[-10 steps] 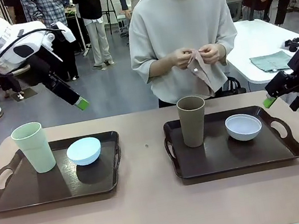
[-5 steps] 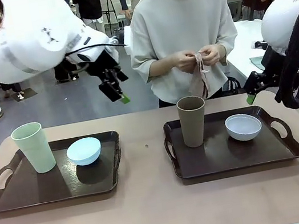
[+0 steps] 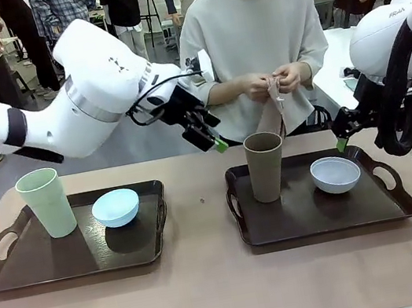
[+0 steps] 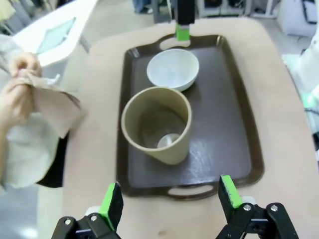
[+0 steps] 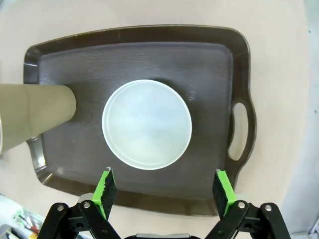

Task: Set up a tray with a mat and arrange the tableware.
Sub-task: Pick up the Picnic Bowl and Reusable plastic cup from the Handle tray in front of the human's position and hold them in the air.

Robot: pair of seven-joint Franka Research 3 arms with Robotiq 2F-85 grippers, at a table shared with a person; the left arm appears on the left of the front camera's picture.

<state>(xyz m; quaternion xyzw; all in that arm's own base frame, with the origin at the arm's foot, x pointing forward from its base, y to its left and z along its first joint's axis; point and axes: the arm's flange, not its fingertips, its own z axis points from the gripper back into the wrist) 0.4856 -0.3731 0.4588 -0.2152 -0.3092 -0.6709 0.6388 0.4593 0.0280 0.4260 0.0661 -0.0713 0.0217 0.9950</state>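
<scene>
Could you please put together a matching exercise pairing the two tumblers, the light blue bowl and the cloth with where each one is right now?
Things:
1. mint green tumbler
2. brown tumbler
3. light blue bowl
4. beige cloth

Places:
A. in the person's hands
B. on the left tray, at its outer end
C. on the right tray, beside the pale white bowl
D. on the left tray, at its inner end

Pairs: 1-B, 2-C, 3-D, 4-A
</scene>
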